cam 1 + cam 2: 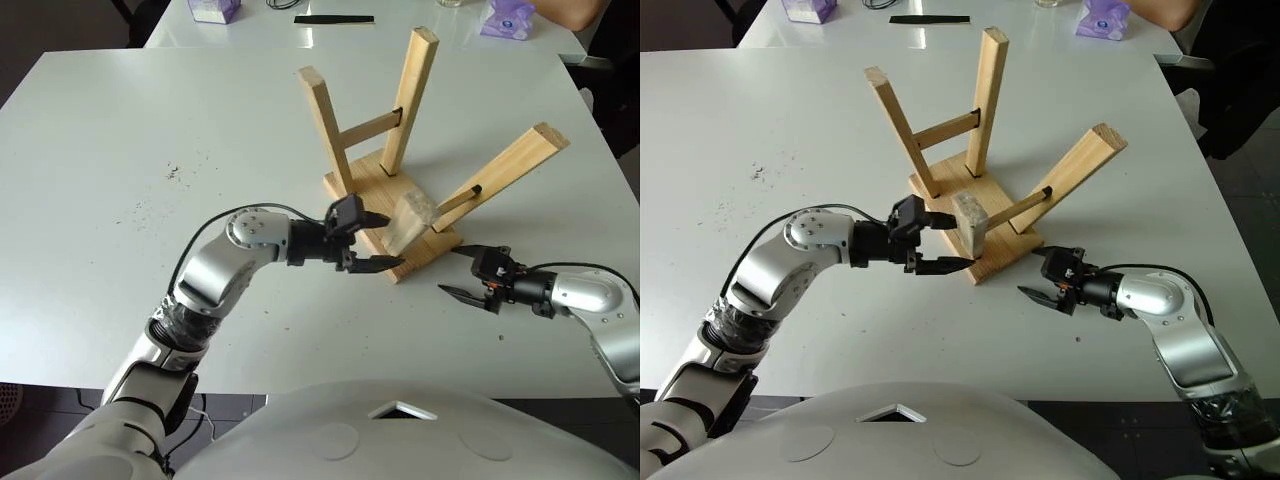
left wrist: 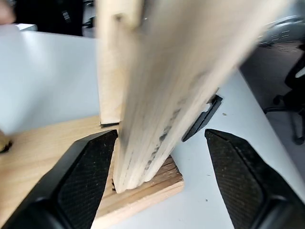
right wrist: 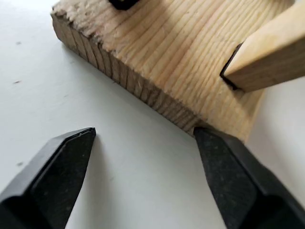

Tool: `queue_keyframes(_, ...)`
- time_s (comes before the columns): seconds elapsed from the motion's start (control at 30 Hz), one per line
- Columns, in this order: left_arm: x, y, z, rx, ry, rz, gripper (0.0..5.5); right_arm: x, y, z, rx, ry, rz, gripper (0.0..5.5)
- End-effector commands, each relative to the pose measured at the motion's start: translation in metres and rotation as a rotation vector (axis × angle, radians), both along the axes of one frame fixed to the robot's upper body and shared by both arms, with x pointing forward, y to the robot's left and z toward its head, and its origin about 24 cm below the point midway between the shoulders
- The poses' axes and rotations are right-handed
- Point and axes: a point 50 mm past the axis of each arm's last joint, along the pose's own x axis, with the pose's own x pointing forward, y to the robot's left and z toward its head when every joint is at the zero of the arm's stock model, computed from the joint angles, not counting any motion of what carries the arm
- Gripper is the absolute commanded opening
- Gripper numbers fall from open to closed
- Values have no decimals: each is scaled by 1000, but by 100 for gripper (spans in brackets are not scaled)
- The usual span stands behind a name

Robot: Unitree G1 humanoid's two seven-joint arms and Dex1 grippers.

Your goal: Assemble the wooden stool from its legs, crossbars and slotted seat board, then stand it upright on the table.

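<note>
The wooden stool lies upside down on the white table, its slotted seat board [image 1: 368,178] flat. Two back legs [image 1: 413,98] joined by a crossbar [image 1: 370,127] stand up from it. A third leg [image 1: 505,172] leans out to the right. The near leg [image 1: 408,222] points toward me. My left gripper [image 1: 390,240] is open, its fingers [image 2: 88,181] on either side of that near leg's [image 2: 157,81] base. My right gripper [image 1: 450,270] is open low over the table, just off the board's near right edge [image 3: 157,62], touching nothing.
Two purple packs [image 1: 213,9] [image 1: 507,18] and a black strip [image 1: 334,19] lie on the far table. Dark crumbs [image 1: 175,172] dot the left part of the table. The table's front edge runs well behind both grippers.
</note>
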Motion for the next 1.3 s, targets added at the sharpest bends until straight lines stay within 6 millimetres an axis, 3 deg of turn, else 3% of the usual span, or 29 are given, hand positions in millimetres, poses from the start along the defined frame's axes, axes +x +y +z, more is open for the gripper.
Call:
queue_keyframes(0.03, -13, -16, 2, -27, 2, -94, 342, 16, -8, -26, -108, -3, -64, 383)
queue_keyframes(0.2, -6, -19, -3, -7, 6, -47, 342, 39, -9, -32, -141, -70, -87, 383)
queue_keyframes(0.4, -2, 13, -6, 12, 14, 82, 342, 34, -15, -33, -140, -91, -117, 383)
queue_keyframes(0.67, -49, 105, -32, 152, 123, 271, 342, -14, -25, -27, -88, -50, -198, 383)
queue_keyframes(0.8, -27, 152, -41, 205, 91, 517, 279, -35, -17, -19, -17, -40, -262, 352)
queue_keyframes(0.97, 18, 191, -54, 299, -127, 784, 273, -40, -7, -24, 6, 1, -245, 326)
queue_keyframes(1.1, 25, 190, -62, 355, -265, 738, 273, -31, 3, -29, -17, -3, -184, 326)
queue_keyframes(1.3, 0, 151, -83, 324, -226, 438, 273, -25, 21, -32, 16, -11, -136, 326)
